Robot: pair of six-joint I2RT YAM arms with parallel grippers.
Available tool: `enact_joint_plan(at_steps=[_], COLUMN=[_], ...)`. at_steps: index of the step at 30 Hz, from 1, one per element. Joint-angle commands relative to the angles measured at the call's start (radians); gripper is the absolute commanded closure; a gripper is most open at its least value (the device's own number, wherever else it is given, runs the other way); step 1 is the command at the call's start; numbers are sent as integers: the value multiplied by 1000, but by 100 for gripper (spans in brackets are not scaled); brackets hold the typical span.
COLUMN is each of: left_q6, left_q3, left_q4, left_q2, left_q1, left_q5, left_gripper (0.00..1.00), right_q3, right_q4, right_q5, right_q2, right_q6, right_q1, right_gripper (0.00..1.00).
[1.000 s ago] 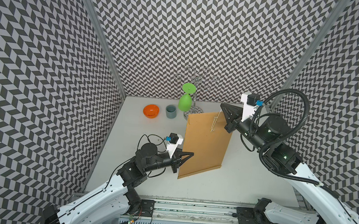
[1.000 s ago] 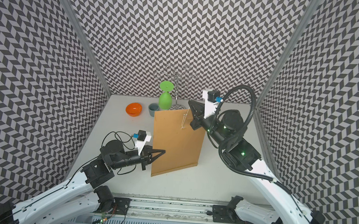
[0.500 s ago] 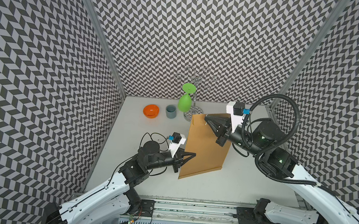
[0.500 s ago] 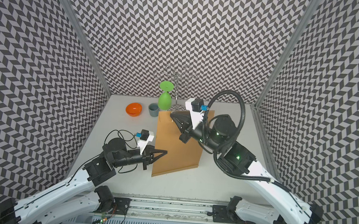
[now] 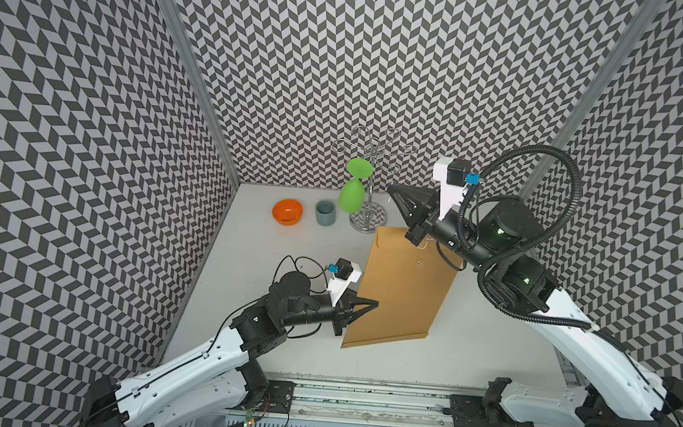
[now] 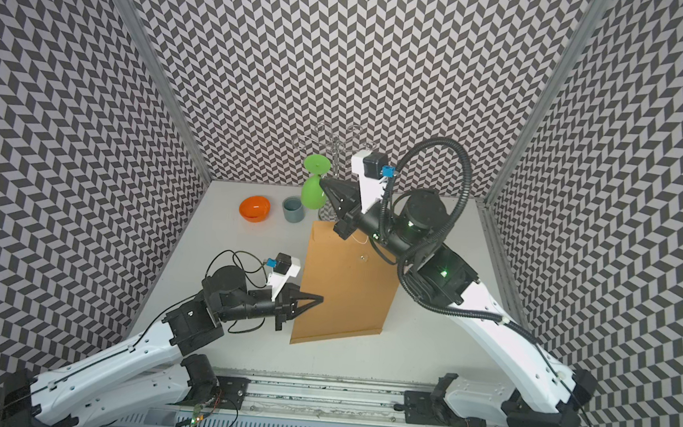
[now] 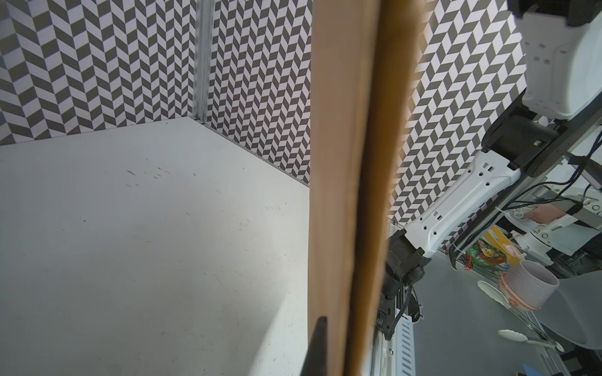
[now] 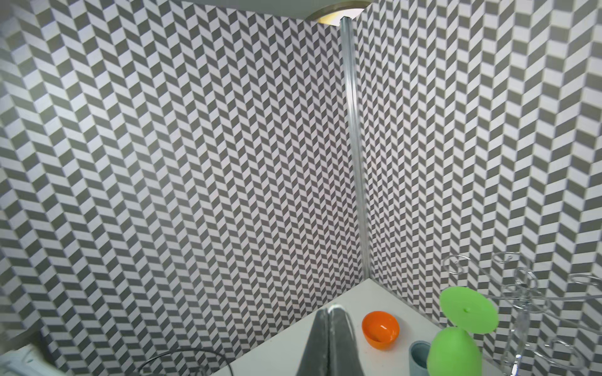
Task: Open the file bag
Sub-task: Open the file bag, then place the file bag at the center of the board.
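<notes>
The file bag (image 5: pixel 402 288) (image 6: pixel 346 290) is a brown kraft envelope in the middle of the table, with a small round button (image 5: pixel 420 263) (image 6: pixel 362 258) near its far end. My left gripper (image 5: pixel 375 305) (image 6: pixel 320 300) is shut on the bag's left long edge. In the left wrist view the bag (image 7: pixel 342 162) shows almost edge-on, with one dark finger (image 7: pixel 317 348) against it. My right gripper (image 5: pixel 391 188) (image 6: pixel 322 181) (image 8: pixel 329 309) hangs raised over the bag's far end, shut, with a bit of white string pinched at its tips. A thin length of string (image 6: pixel 359 237) lies near the button.
At the back stand an orange bowl (image 5: pixel 287 211) (image 8: pixel 380 328), a grey cup (image 5: pixel 325 212) (image 8: pixel 420 356) and a wire rack (image 5: pixel 368 221) (image 8: pixel 521 309). A green goblet (image 5: pixel 351 194) (image 8: pixel 456 345) hangs upside down from the rack, close to my right gripper. Patterned walls close three sides.
My right gripper swung from the bag's far right corner leftward over the bag, then rose back to the far end, staying shut. The left gripper kept its hold on the bag's edge.
</notes>
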Motion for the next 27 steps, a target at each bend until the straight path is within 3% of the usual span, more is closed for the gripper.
enact_joint_plan(at_steps=[1, 7, 13, 20, 26, 27], left_q6=[19, -20, -82, -86, -112, -109], left_q3=[12, 23, 55, 27, 52, 48], left_q4=[15, -81, -244, -283, -349, -340], left_q2=[-25, 43, 142, 196, 303, 316], left_q1=[-2, 9, 52, 126, 180, 201], left_q5=[7, 85, 88, 78, -126, -135], left_gripper=[100, 100, 100, 100, 100, 96], right_q3=[6, -153, -377, -383, -401, -405], right_q4=[12, 5, 29, -21, 4, 8], right_q5=[37, 148, 262, 346, 284, 278], right_q2=[-36, -127, -195, -91, -49, -42], right_q6=[-23, 0, 73, 182, 253, 258], right_q1=[-16, -51, -97, -220, -309, -310], right_gripper=[100, 100, 100, 100, 100, 100])
